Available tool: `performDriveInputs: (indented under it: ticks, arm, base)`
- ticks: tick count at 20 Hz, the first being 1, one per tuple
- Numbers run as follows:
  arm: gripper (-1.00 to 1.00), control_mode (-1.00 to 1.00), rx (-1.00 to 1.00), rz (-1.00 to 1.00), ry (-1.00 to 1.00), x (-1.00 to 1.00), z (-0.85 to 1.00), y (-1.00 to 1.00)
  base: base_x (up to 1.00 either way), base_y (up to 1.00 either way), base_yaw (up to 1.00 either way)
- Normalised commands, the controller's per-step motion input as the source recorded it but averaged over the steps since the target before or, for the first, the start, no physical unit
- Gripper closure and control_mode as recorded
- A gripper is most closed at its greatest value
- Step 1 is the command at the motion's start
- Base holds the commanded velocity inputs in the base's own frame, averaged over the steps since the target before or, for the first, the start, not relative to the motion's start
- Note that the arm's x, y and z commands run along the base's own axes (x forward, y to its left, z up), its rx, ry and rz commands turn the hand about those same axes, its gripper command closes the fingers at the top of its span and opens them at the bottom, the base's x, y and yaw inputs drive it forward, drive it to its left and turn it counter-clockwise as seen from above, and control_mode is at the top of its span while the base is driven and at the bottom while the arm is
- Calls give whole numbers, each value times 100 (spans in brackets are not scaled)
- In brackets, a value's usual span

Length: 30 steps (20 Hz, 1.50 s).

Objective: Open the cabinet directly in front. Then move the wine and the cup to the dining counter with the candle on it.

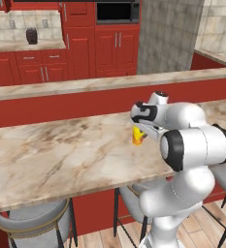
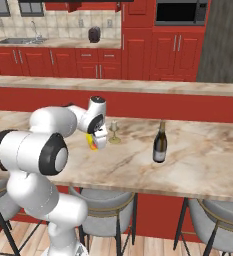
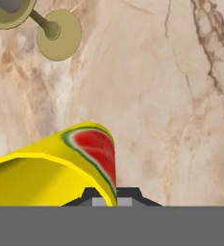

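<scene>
- Right base view: dining counter (image 2: 198,160) is running left to right across the frame, marbled beige top on a red base, grey stools (image 2: 105,210) sitting under its near edge.
- Red low cabinets (image 2: 63,62) and a tall red unit with a dark microwave (image 2: 180,12) are lining the back wall; a sink (image 2: 15,41) and a dark toaster (image 2: 94,34) are sitting on the tiled worktop back there.
- White arm (image 2: 48,145) is reaching from the lower left over the counter top, hand pointing down at it.
- Wine (image 2: 160,143) is standing upright on the dining counter, right of the arm and well apart from it.
- Cup (image 2: 92,142) is hanging tilted under the hand, just above or on the counter; I cannot tell whether it is touching. In the left base view it is showing as a yellow patch (image 1: 137,136) beside the wrist.
- Candle (image 2: 114,133) is standing on its gold holder between cup and wine, just beside the cup.
- Gripper (image 3: 112,196) is clamping the cup rim: in the hand view the yellow wall with its watermelon mark (image 3: 96,149) is sitting between the two dark fingertips (image 3: 88,194), with the candle holder's round foot (image 3: 59,34) lying at upper left.
</scene>
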Motion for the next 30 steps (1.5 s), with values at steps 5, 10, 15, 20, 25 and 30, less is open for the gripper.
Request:
performDriveInputs:
  ticks: [5, 10, 15, 20, 25, 30]
  arm:
    - [100, -100, 0, 0, -1, 30, -25, 0]
    - [100, -100, 0, 0, 0, 28, -38, 0]
    - [100, -100, 0, 0, 0, 23, -36, 0]
    - [100, -100, 0, 0, 0, 26, -10, 0]
    - [-100, -100, 0, 0, 0, 4, 0, 0]
    - [-100, -100, 0, 0, 0, 0, 0, 0]
  base:
    - [0, 0, 0]
    - [0, 0, 0]
    - [0, 0, 0]
    - [0, 0, 0]
    - [0, 0, 0]
    - [0, 0, 0]
